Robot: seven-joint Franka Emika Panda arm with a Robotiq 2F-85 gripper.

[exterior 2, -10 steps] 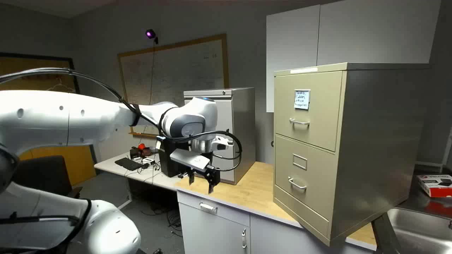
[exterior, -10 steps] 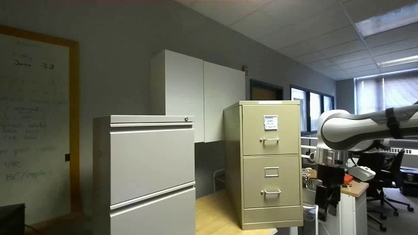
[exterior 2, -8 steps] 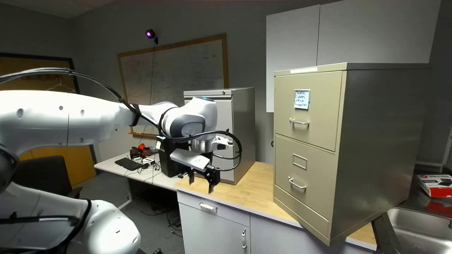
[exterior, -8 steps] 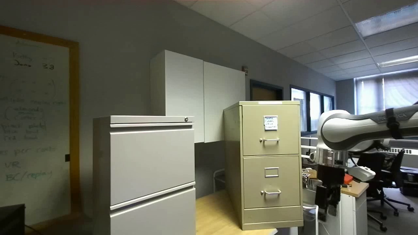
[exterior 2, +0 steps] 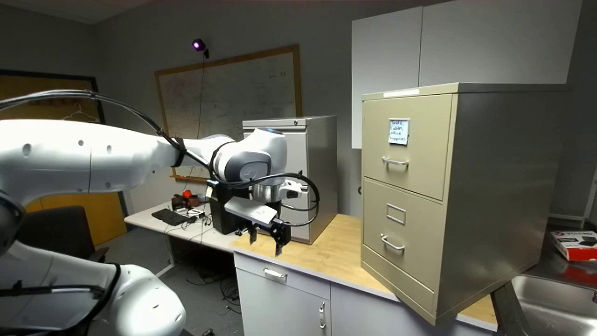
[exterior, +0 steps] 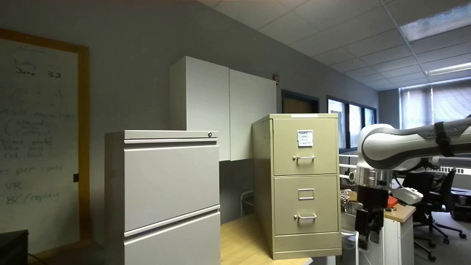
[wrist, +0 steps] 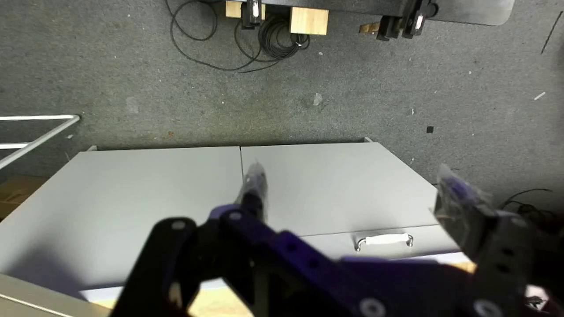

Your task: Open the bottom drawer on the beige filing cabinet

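The beige filing cabinet [exterior: 262, 191] stands on the counter and shows in both exterior views [exterior 2: 499, 196]. Its bottom drawer [exterior: 289, 202] is shut, flush with the frame, and also shows in an exterior view [exterior 2: 419, 238]. The drawer's silver pull handle [exterior: 306, 217] is plain to see in both exterior views [exterior 2: 392, 243]. My gripper [exterior 2: 266, 247] points down, apart from the cabinet, in front of the counter's edge. It shows in an exterior view [exterior: 369, 235] to the right of the cabinet. In the wrist view my gripper [wrist: 350, 174] is open, with nothing between its fingers. A beige edge [wrist: 39, 299] shows at lower left there.
A light-grey cabinet [exterior 2: 322, 177] stands behind my gripper on the wooden counter [exterior 2: 336, 242]. Below are grey cupboards with a white drawer handle [wrist: 387, 239]. White wall cupboards [exterior 2: 387, 70] hang above. A metal sink [exterior 2: 555, 298] lies beside the beige cabinet.
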